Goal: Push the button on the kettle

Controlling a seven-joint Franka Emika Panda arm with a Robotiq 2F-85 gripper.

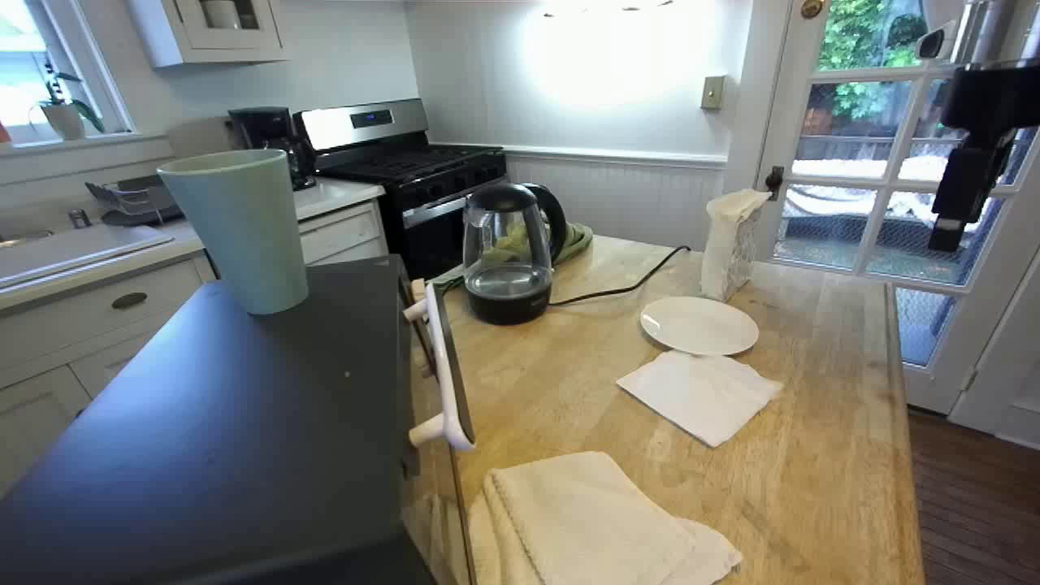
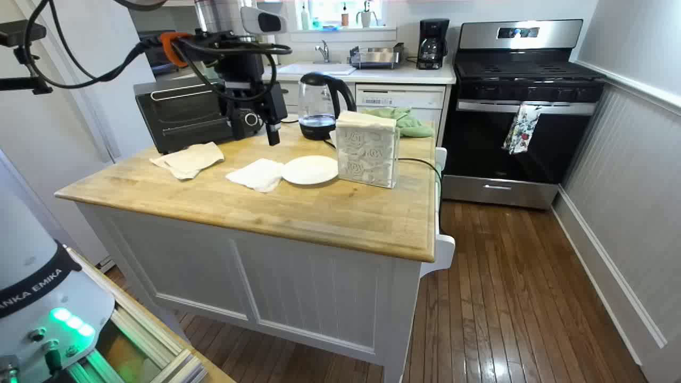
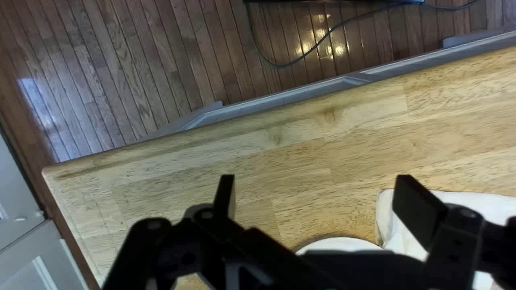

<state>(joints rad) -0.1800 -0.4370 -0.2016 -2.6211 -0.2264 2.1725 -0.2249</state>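
The kettle (image 1: 505,258) is clear glass with a black lid, handle and base, and holds some water. It stands upright on the wooden counter, and it also shows in an exterior view (image 2: 317,110) behind the napkin holder. I cannot make out its button. The kettle is out of the wrist view. My gripper (image 3: 315,177) is open and empty, with its fingers wide apart over the counter. In an exterior view the gripper (image 1: 949,231) hangs at the far right, well apart from the kettle. It also shows in an exterior view (image 2: 255,132) in front of the toaster oven.
A white plate (image 1: 699,327) and a napkin (image 1: 703,396) lie on the counter. A clear napkin holder (image 2: 367,151) stands beside the plate. A toaster oven (image 2: 186,114) bears a pale-green cup (image 1: 236,236). Folded cloths (image 1: 593,520) and the kettle's cord (image 1: 626,288) lie nearby.
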